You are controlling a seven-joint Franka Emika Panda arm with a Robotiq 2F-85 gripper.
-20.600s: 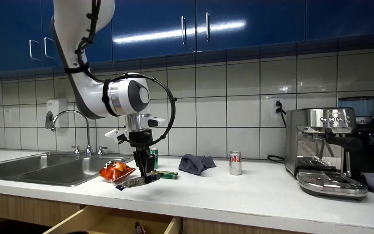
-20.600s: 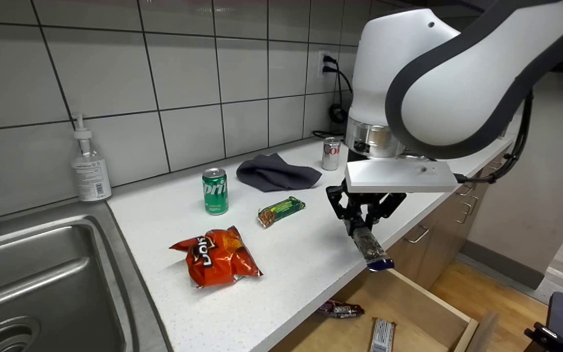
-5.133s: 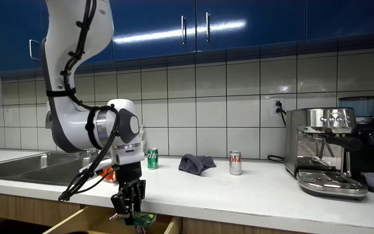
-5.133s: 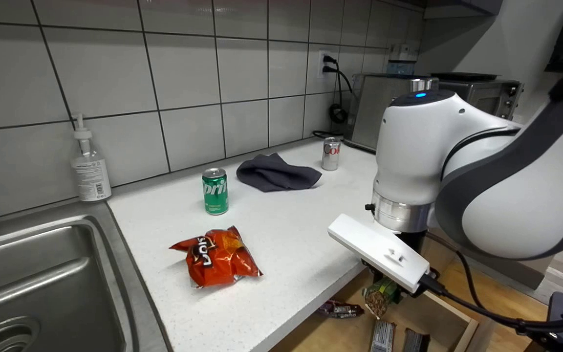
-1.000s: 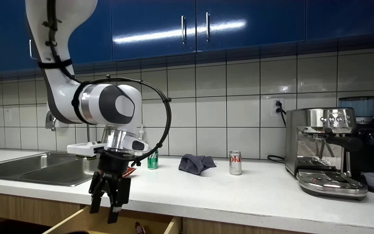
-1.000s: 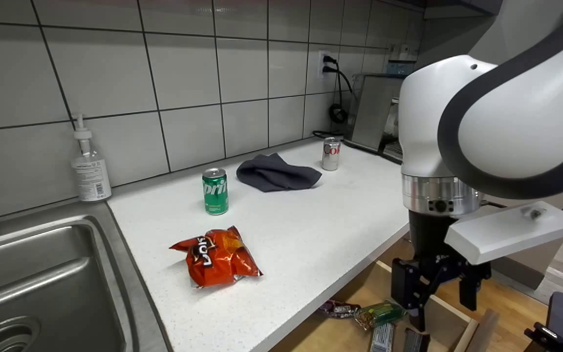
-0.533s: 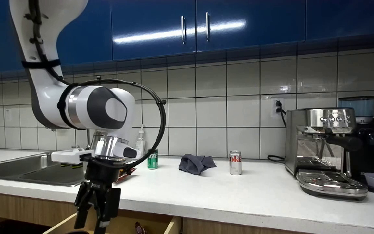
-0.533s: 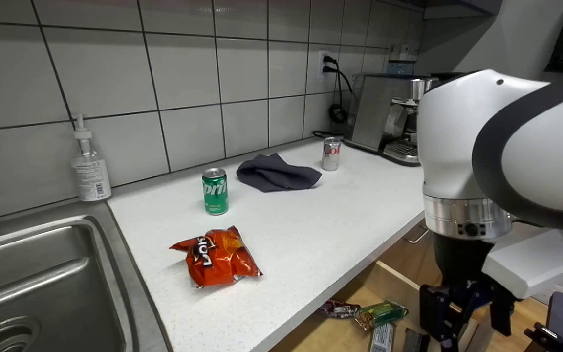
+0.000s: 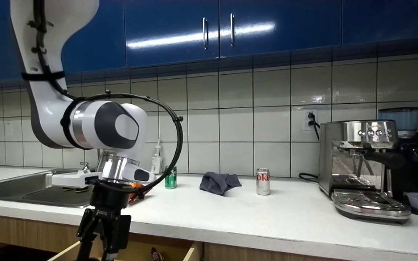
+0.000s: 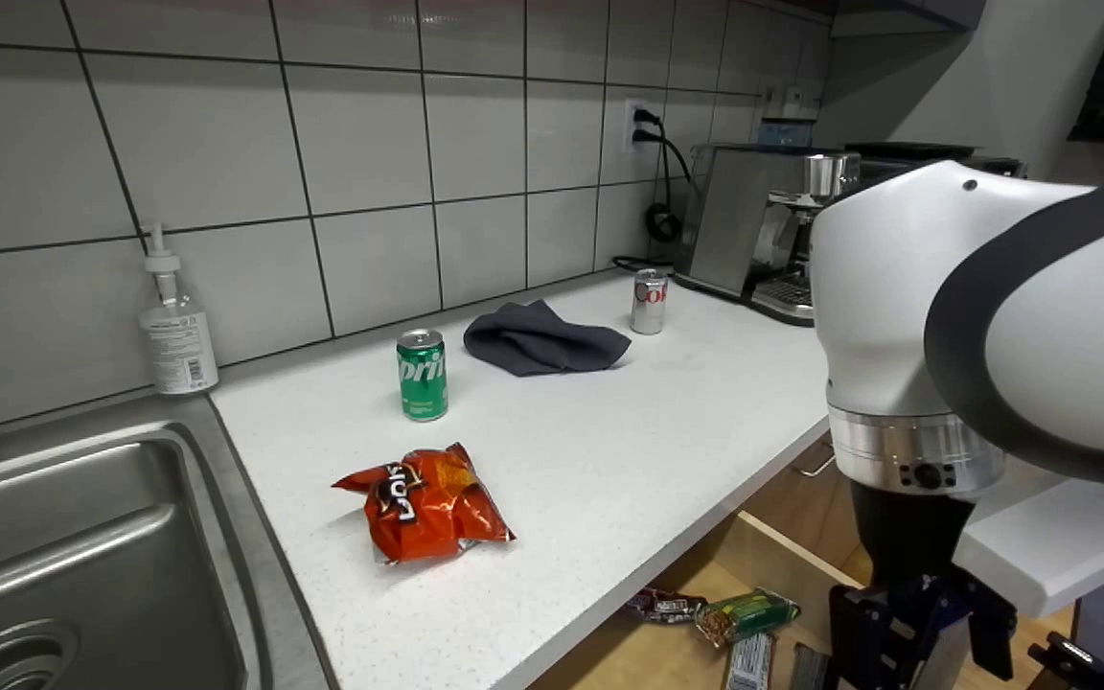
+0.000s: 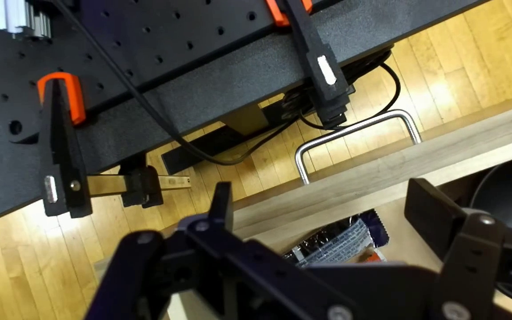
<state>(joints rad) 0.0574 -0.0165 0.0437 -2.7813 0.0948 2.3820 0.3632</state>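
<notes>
Wide and empty, the pincer hangs near the drawer front and handle — seemingly a positioning step; the next move likely calls for squaring up.

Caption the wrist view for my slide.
Looking down past the open, empty gripper at the pulled-out drawer with a wrapped bar inside.

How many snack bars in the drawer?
4 visible in an exterior view: a green bar, a dark red bar to its left, a pale-labelled bar just below, a dark bar to the lower right. The counter may hide more.
</notes>
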